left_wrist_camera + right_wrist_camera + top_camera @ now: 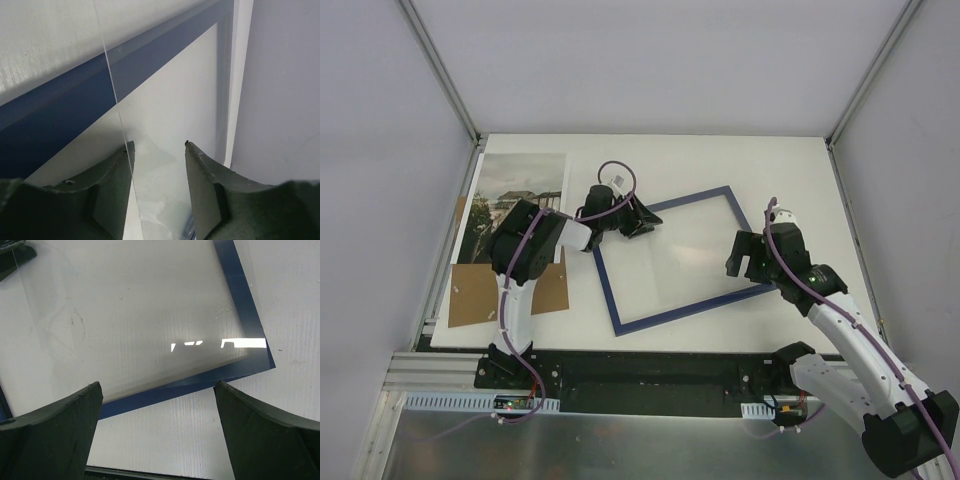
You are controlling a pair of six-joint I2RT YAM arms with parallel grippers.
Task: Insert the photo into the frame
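The frame (695,309) lies navy face up in the middle of the table, turned at an angle, with the clear pane (675,260) lying on top of it, shifted to the right. The photo (520,185) lies flat at the far left. My left gripper (645,222) is closing at the frame's far left corner. In the left wrist view its jaws (159,144) straddle the pane's thin edge (114,85), which lies against the left finger, beside the navy bar (60,110). My right gripper (738,260) is open and empty over the frame's right side, above the navy bar (235,280) and pane (150,315).
A plain brown backing board (475,290) lies at the near left, partly under the left arm and overlapping the photo's near end. The white table board (720,160) ends at a black rail (650,365) in front. Grey enclosure walls stand on three sides.
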